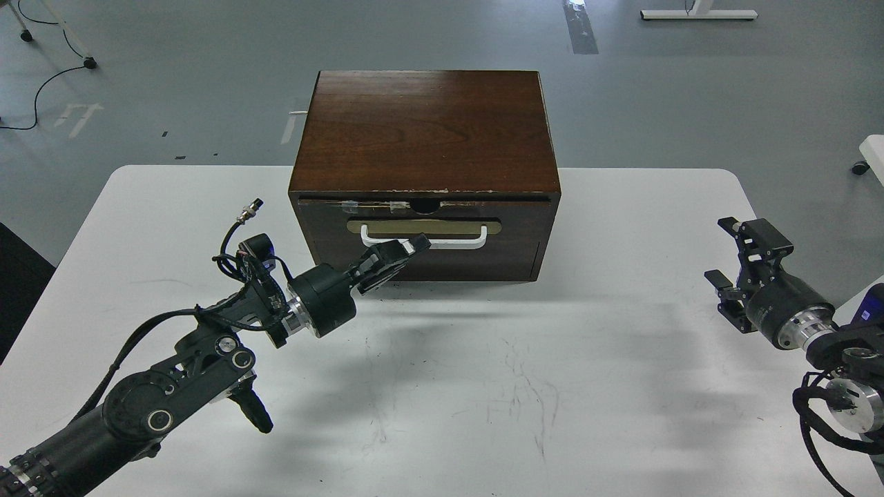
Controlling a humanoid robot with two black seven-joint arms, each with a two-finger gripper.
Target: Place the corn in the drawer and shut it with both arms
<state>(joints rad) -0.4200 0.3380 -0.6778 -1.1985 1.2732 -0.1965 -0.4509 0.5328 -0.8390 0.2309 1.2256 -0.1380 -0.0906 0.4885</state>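
Bare table (483, 386) lies open; left gripper (407, 250) crowds the drawer (425, 252) front.

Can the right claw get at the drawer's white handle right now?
Probably not easily: the left claw already sits at the white handle, covering part of its middle, while the right claw hangs open far off.

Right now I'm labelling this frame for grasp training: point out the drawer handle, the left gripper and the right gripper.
drawer handle (452, 242): head view, on the white bar's right half.
left gripper (407, 250): head view, between its fingertips at the handle.
right gripper (722, 252): head view, between its spread fingers.
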